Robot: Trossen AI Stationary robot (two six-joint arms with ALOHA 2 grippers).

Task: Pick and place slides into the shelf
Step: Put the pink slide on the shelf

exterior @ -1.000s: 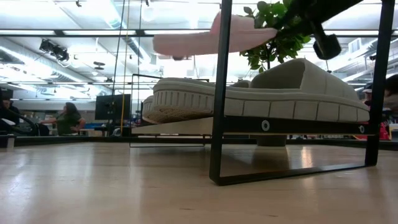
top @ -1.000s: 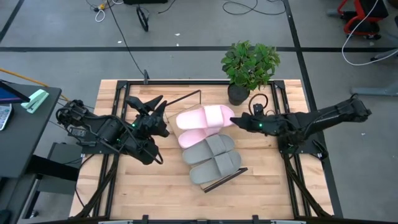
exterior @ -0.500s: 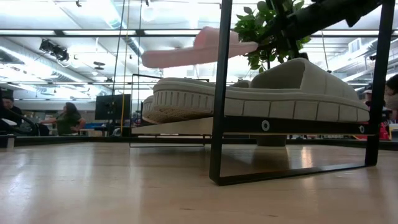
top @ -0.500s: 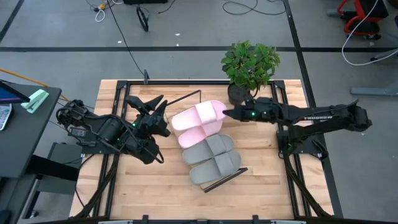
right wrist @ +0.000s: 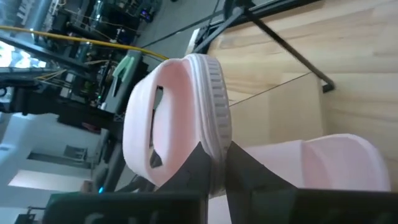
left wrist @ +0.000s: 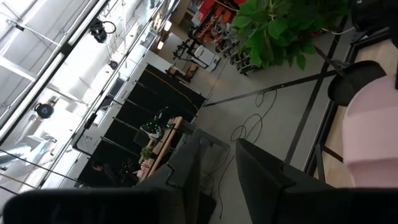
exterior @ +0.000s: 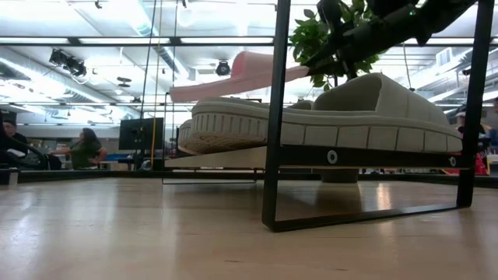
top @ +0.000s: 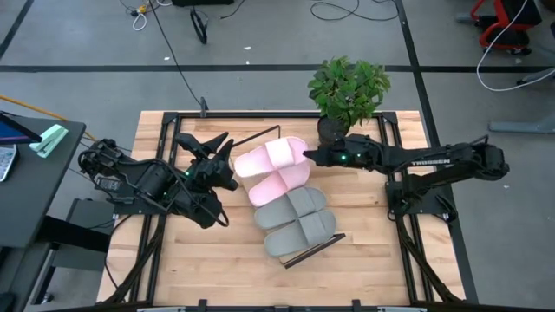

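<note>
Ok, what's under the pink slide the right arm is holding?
Under the held pink slide, gripped by the right fingers, the second pink slide partly shows on the shelf. The board beneath is partly covered.

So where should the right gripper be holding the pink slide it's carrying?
Where it holds it now: the right gripper pinches the sole edge at the plant-side end of the raised pink slide, coming from the right. In the right wrist view the thin rim fits between the fingers, leaving the far end free to lower beside the other pink slide.

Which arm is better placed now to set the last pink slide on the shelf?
The right: its gripper already grips the pink slide over the shelf. The left gripper waits beside it, holding nothing.
</note>
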